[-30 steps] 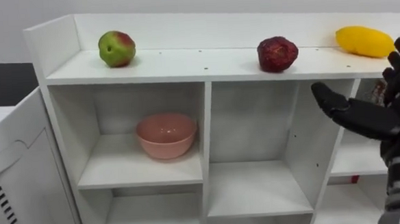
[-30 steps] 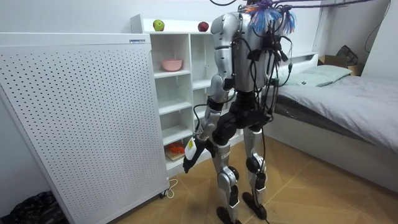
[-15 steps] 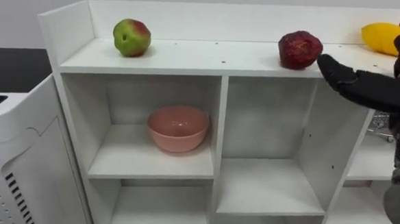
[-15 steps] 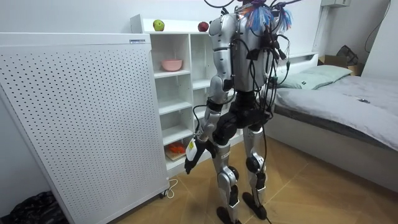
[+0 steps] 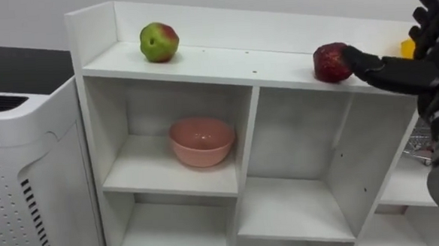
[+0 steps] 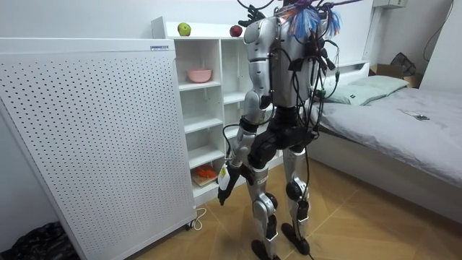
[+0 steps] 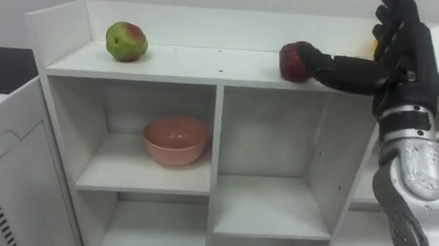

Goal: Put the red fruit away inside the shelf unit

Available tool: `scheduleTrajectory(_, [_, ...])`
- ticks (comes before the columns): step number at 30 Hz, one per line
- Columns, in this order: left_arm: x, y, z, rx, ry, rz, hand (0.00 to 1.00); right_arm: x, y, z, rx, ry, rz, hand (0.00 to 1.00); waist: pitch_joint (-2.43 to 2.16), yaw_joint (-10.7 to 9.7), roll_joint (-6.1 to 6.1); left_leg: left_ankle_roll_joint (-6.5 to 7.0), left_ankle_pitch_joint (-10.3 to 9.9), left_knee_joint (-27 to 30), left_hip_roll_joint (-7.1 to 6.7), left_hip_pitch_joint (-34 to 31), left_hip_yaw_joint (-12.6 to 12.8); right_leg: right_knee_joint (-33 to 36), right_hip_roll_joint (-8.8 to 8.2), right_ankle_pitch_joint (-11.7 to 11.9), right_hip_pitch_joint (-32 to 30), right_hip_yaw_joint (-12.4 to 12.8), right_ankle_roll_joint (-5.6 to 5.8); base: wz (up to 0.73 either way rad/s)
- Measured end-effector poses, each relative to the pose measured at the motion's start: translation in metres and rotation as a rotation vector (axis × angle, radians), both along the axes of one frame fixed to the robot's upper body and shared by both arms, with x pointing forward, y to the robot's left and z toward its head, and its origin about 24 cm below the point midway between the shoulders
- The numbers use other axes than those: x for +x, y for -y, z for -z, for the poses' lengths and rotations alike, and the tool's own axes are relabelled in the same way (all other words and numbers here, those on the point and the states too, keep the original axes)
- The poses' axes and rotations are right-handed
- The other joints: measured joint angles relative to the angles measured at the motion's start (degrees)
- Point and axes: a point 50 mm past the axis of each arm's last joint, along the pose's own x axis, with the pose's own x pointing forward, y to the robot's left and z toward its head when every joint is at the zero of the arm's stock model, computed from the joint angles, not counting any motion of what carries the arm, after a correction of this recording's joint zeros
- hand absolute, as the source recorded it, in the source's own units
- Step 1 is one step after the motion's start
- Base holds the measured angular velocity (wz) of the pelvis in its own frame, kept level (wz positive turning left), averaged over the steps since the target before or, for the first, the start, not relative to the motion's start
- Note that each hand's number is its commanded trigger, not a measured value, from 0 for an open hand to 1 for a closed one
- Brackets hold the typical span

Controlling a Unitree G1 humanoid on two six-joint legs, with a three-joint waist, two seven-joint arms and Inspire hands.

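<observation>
A white closet of open compartments stands in front of me. On its top board lie a green-red apple at the left, a dark red fruit towards the right, and a yellow fruit mostly hidden behind my right hand. That hand is raised at the top board, open, fingers pointing up; its thumb reaches left and touches the red fruit. In the room view my left hand hangs open beside my thigh, holding nothing.
A pink bowl sits in the upper left compartment. A white perforated cabinet stands close against the closet's left side. Orange items lie on a low shelf. A bed is behind me.
The camera has shifted, moving the closet rightwards in the picture. My right hand rose towards the top board and its thumb came up to the red fruit.
</observation>
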Motion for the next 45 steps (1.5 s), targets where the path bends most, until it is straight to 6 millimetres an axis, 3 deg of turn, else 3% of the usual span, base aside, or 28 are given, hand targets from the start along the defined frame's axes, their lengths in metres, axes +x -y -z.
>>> scheduleTrajectory(9, [-0.001,-0.003,-0.001,0.016,-0.017,-0.006,0.00,0.014,0.000,0.007,-0.094,-0.115,-0.033,0.00,0.01,0.57,-1.18,-0.01,0.01,-0.15,0.00,0.05,-0.37,-0.07,-0.08,0.00,-0.04,-1.09,0.00,0.03])
scheduleTrajectory(17, [-0.001,-0.011,-0.003,0.040,-0.025,-0.010,0.00,0.026,0.004,0.008,-0.058,-0.174,-0.069,0.00,-0.01,0.75,-1.23,-0.02,0.01,-0.13,-0.02,-0.08,-1.05,-0.08,-0.06,0.00,0.02,-1.81,0.01,0.03])
scheduleTrajectory(29, [-0.007,-0.015,-0.005,0.059,-0.035,-0.034,0.00,0.028,0.012,0.013,-0.076,-0.217,-0.086,0.00,0.07,0.98,-0.86,-0.03,0.01,0.29,-0.03,0.06,-0.99,-0.11,-0.09,0.00,0.62,-2.51,0.01,0.01])
scheduleTrajectory(30, [-0.007,-0.015,-0.005,0.059,-0.036,-0.034,0.00,0.028,0.012,0.013,-0.080,-0.218,-0.093,0.05,0.09,1.06,-0.72,-0.03,0.01,0.33,-0.03,0.07,-1.00,-0.11,-0.08,0.00,0.65,-2.52,0.01,0.00])
scheduleTrajectory(31, [-0.007,-0.015,-0.005,0.059,-0.037,-0.035,0.00,0.028,0.012,0.013,-0.085,-0.218,-0.095,0.22,0.15,1.07,-0.50,-0.03,0.01,0.36,-0.02,0.05,-1.04,-0.11,-0.08,0.00,0.65,-2.53,0.01,0.00])
scheduleTrajectory(32, [-0.007,-0.015,-0.005,0.059,-0.036,-0.034,0.00,0.028,0.012,0.013,-0.087,-0.218,-0.096,0.55,0.14,1.07,-0.42,-0.04,0.01,0.36,-0.02,0.04,-1.06,-0.11,-0.08,0.00,0.65,-2.54,0.01,0.00])
scheduleTrajectory(34, [-0.004,-0.015,-0.006,0.062,-0.024,-0.032,0.00,0.028,0.013,0.012,-0.101,-0.220,-0.096,1.00,0.07,1.10,-0.16,-0.05,0.01,0.36,-0.02,0.02,-1.13,-0.11,-0.06,0.00,0.65,-2.54,0.01,0.00])
scheduleTrajectory(39, [0.000,-0.016,-0.007,0.065,-0.009,-0.028,0.00,0.028,0.015,0.012,-0.133,-0.230,-0.106,1.00,-0.11,1.03,-0.24,-0.07,0.03,0.46,-0.02,0.01,-1.16,-0.10,-0.07,0.00,0.63,-2.63,0.00,0.00])
scheduleTrajectory(45, [0.001,-0.020,-0.009,0.076,-0.007,-0.026,0.00,0.030,0.018,0.020,-0.123,-0.265,-0.121,1.00,-0.78,0.76,-1.24,-0.08,0.03,0.54,-0.01,0.19,-1.17,-0.13,-0.13,0.00,0.78,-2.60,0.01,0.00])
